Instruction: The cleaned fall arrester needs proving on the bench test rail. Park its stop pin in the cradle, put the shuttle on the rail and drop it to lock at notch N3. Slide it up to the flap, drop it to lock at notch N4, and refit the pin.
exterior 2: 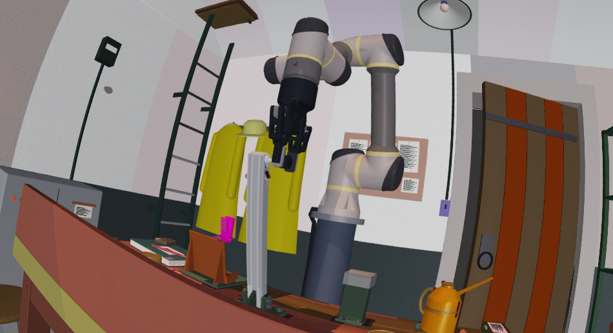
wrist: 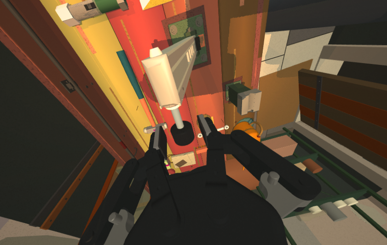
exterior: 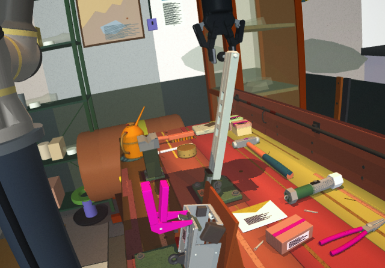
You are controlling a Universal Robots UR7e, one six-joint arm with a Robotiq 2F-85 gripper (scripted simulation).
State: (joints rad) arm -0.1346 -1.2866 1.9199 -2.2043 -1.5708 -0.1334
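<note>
The stop pin [wrist: 180, 127] is partly hidden: its pale shaft sits through the top of the rail and only its black knob [exterior: 221, 56] sticks out on the arm's side. The pale test rail [exterior: 222, 119] stands tilted on a green base plate on the bench. My gripper [wrist: 182, 127] hangs at the rail's top, open, with the knob between its fingers, holding nothing. The grey shuttle [exterior: 199, 231] rests at the near bench end beside a magenta bracket [exterior: 160, 207]. The grey V-topped cradle [exterior: 148, 142] stands on a green post left of the rail.
A brown drum [exterior: 102, 159] lies behind the bench's left end, with an orange oil can [exterior: 132, 141] by the cradle. A brown upright board [exterior: 222, 224] stands next to the shuttle. A mallet [exterior: 264, 156], torch [exterior: 314, 187], carton [exterior: 289, 232] and pink pliers [exterior: 351, 235] lie to the right.
</note>
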